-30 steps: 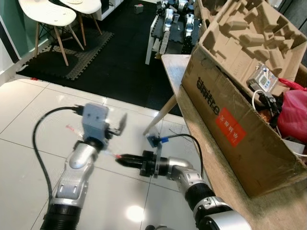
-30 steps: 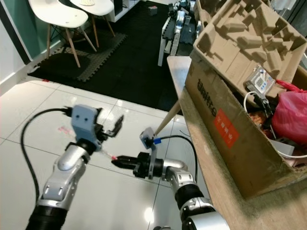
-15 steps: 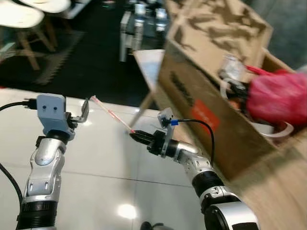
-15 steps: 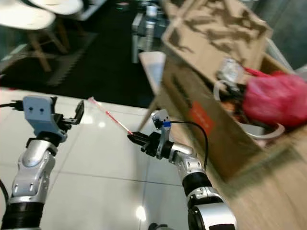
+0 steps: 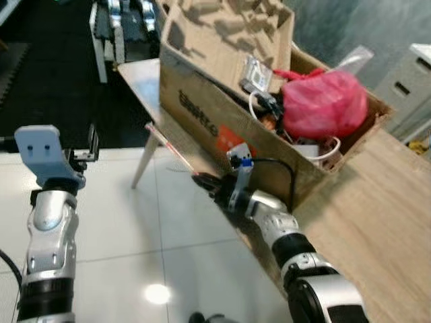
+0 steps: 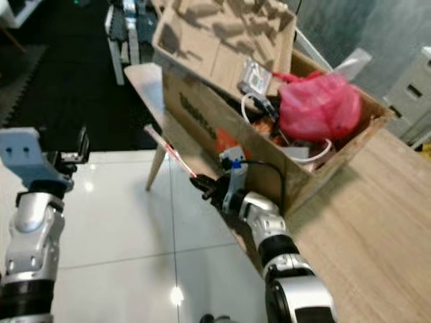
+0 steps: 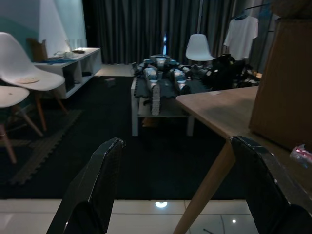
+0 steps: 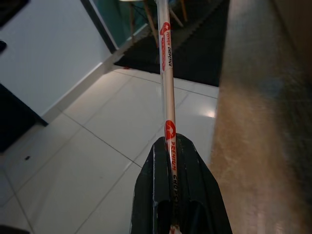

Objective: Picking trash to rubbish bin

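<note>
The floor [image 5: 121,222] is of glossy white tiles with thin dark joints, and a lamp is reflected on it as a bright spot. Further back lies a black mat [image 7: 87,146]. A wooden tabletop [image 5: 384,202] on slanted legs carries a big cardboard box [image 5: 222,128]. Behind it stands a low white bench [image 7: 161,105] loaded with dark equipment. Dark curtains [image 7: 136,29] cover the far wall. White chairs [image 7: 24,73] with wooden legs stand beside a white shelf [image 7: 78,61]. A white shirt [image 7: 242,34] hangs at the back.
</note>
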Available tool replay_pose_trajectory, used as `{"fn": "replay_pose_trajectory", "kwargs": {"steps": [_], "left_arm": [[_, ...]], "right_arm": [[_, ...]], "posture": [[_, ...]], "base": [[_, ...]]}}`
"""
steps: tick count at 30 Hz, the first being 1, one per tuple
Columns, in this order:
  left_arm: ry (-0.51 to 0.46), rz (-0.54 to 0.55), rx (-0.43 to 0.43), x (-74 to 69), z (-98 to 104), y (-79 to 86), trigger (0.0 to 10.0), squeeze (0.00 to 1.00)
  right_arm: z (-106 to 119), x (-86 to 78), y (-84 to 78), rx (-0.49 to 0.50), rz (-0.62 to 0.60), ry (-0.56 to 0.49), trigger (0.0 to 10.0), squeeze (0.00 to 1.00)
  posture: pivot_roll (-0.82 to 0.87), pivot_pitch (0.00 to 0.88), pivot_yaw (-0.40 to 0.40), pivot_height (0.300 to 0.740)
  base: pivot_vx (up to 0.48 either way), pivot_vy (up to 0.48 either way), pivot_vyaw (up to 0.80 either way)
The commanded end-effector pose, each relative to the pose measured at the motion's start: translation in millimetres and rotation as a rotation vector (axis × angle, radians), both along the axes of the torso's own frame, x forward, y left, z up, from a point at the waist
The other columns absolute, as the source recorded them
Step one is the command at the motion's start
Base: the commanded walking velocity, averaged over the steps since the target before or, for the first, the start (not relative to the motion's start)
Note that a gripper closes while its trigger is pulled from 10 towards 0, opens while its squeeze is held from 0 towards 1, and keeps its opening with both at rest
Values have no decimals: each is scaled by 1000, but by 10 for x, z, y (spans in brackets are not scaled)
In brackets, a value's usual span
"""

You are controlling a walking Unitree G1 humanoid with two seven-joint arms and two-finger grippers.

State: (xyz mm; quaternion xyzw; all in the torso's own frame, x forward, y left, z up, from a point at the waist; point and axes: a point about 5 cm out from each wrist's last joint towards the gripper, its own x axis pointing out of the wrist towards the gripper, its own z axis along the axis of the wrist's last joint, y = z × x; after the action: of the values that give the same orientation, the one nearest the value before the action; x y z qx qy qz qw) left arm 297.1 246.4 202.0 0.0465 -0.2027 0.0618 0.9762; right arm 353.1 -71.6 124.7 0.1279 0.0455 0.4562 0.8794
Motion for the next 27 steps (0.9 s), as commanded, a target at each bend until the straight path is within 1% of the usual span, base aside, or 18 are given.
{"fn": "replay_pose_trajectory", "kwargs": {"steps": [1,2,4,6,7,10,19,21,23,26,27], "left_arm": [[11,2,-9,-15,-54,-15,10000,0],[20,8,-12,-13,-74,-9,10000,0],[25,11,-15,-12,-87,-6,10000,0],[61,9,-36,8,-155,0,10000,0],[61,9,-36,8,-155,0,10000,0],[100,8,-56,27,-244,-1,10000,0],[137,20,-71,33,-331,6,10000,0],[147,24,-69,37,-352,15,10000,0],[152,33,-67,39,-362,30,10000,0],[148,68,-67,30,-353,105,10000,0],[142,86,-69,23,-339,153,10000,0]], "right_arm": [[-18,-15,-44,11,-2,1,10000,0],[-4,-41,-10,27,33,-12,10000,0],[-1,-52,3,33,45,-15,10000,0],[5,-79,30,57,76,-17,10000,0],[5,-79,30,57,76,-17,10000,0],[-2,-104,59,73,103,-11,10000,0],[-14,-122,91,75,117,-8,10000,0],[-2,-131,107,88,130,-4,10000,0],[18,-138,120,104,142,-5,10000,0],[31,-136,120,106,142,-8,10000,0],[32,-135,116,105,141,-9,10000,0]], "posture": [[207,139,-121,740],[205,142,-119,740],[205,142,-119,740],[204,144,-120,740],[204,144,-120,740],[204,146,-120,740],[204,146,-120,740],[208,145,-119,740],[208,144,-121,740],[207,144,-123,740],[206,144,-123,740]], "base": [[0,0,0],[0,0,0],[0,0,0],[0,0,0],[0,0,0],[0,0,0],[0,0,0],[0,0,0],[0,0,0],[0,0,0],[0,0,0]]}}
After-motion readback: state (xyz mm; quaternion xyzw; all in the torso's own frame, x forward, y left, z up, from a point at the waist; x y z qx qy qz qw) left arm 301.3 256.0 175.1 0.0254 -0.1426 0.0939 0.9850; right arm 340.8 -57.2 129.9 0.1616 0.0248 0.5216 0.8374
